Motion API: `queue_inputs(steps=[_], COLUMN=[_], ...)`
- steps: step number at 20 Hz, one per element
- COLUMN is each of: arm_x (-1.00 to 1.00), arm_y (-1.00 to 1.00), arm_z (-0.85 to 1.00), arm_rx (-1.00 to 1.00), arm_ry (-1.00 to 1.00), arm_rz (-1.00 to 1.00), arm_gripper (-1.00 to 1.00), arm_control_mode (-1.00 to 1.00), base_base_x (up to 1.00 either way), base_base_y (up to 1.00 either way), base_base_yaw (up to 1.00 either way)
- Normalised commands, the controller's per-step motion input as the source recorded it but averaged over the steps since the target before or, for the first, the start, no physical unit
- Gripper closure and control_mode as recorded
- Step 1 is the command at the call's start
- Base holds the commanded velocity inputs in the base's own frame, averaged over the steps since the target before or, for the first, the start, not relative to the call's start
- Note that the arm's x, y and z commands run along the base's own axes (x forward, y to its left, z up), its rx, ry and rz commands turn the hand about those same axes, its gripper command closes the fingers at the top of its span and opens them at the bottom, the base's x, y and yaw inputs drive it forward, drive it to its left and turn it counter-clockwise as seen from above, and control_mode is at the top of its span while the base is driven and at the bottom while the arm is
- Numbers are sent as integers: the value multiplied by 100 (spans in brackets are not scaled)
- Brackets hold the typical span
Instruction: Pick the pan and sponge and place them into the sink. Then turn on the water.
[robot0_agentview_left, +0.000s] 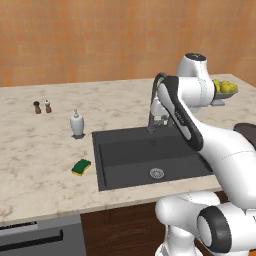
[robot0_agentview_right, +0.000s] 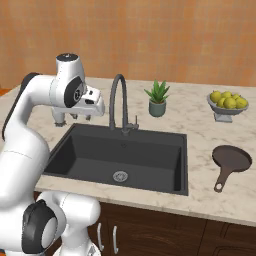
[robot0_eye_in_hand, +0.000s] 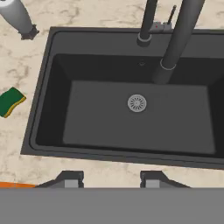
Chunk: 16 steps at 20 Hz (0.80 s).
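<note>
We see a glossy white arm (robot0_agentview_left: 220, 150) of rounded, bulbous links, with dark grey to black bands and caps at its joints, a long dark stripe down one link, and two small dark fingertips (robot0_eye_in_hand: 70, 178) with pale pads.

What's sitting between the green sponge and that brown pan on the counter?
The sink with its arched faucet lies between the sponge and the pan, as the two base views together show.

Left base view looks forward and down from behind the arm's left; right base view does likewise from its right. Both share the sink (robot0_agentview_left: 150, 157) and faucet (robot0_agentview_right: 119, 102). Hand view looks steeply down into the sink from close above, counter edge nearest.
</note>
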Motion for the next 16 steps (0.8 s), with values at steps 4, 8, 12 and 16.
queue_inputs(steps=[4, 8, 12, 16], arm_x=[0, 0, 12, 51], arm_y=[50, 100, 100, 100], arm_z=[-22, -29, -29, -49], arm_rx=[0, -10, -14, -9], arm_ry=[4, 11, 25, 23], arm_rz=[-5, -17, -21, -22], arm_gripper=[-100, -100, -100, -100], arm_control_mode=[-100, -100, -100, -100], base_base_x=[0, 0, 0, 0], base_base_y=[0, 0, 0, 0], base_base_yaw=[0, 0, 0, 0])
